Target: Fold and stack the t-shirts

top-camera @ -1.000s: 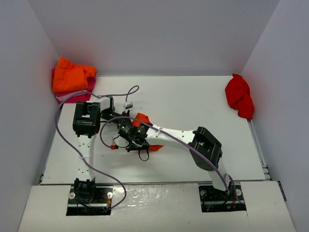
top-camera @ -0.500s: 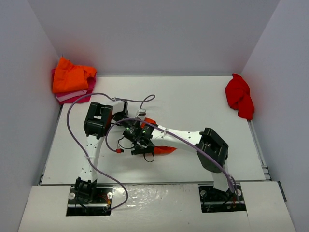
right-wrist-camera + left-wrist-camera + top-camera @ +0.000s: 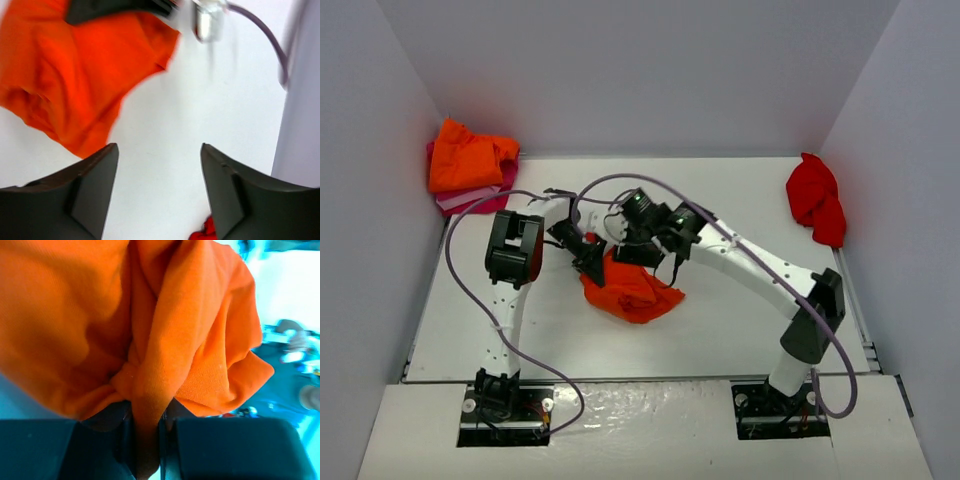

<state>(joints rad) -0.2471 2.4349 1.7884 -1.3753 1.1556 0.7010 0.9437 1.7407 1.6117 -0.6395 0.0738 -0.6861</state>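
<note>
Top external view gives me the orange t-shirt (image 3: 632, 290) lying crumpled near the middle of the table (image 3: 740, 200), a little toward the near edge and well apart from both side edges. My left fingers (image 3: 592, 264) sit at the shirt's far-left side, right against the cloth. My right fingers (image 3: 638, 245) are just beyond the shirt's far side, close to the left ones, with the right arm stretched in a long arc from its base at the near edge.

On the left wrist camera I see the two dark fingers clenched on a narrow bunched fold of the orange fabric. The rest of the shirt billows out past them and fills most of that picture.

On the right wrist camera the fingers stand spread wide with nothing between them, only bare white table. The orange shirt lies off toward the upper left of that picture, not touching either finger.

In the far left corner of the table a second orange garment (image 3: 468, 155) lies rumpled on top of a pink folded one (image 3: 470, 198). At the right edge, toward the far corner, a red garment (image 3: 816, 200) lies heaped against the wall.
</note>
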